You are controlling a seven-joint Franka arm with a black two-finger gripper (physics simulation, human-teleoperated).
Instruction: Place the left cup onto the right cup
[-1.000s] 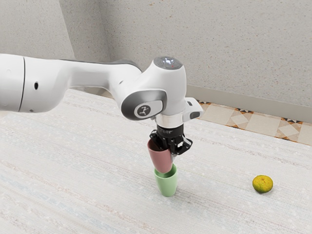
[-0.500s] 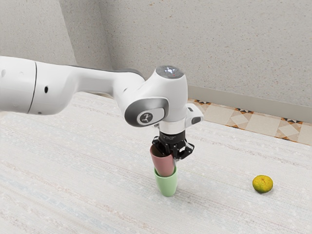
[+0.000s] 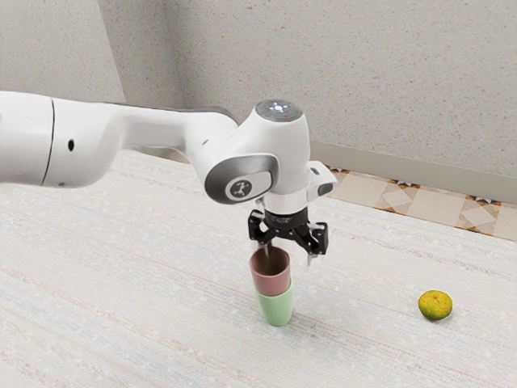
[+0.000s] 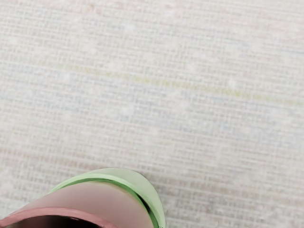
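1. Arm: the white arm point(image 3: 145, 145) enters from the exterior view's left and points its hand straight down over the table point(image 3: 121, 283).
2. Gripper: the black gripper point(image 3: 285, 245) hangs directly above the stacked cups. Its fingers are spread wide apart and do not clamp anything. One fingertip is close to the pink cup's rim; whether it touches cannot be determined.
3. Pink cup: the pink cup point(image 3: 271, 275) stands upright, nested in the green cup point(image 3: 276, 306). Its upper part and dark opening project above the green rim.
4. Green cup: this cup stands upright on the table and carries the pink cup.
5. Wrist view: the pink cup point(image 4: 80, 204) lies just under the hand, with the green cup's rim point(image 4: 140, 187) wrapped around it. The woven table surface point(image 4: 190, 95) lies beyond.
6. Other items: a yellow-green citrus fruit point(image 3: 435, 305) rests on the table, well apart from the cups, toward the exterior view's right. A patterned tiled floor point(image 3: 420, 198) borders the grey wall point(image 3: 363, 73).
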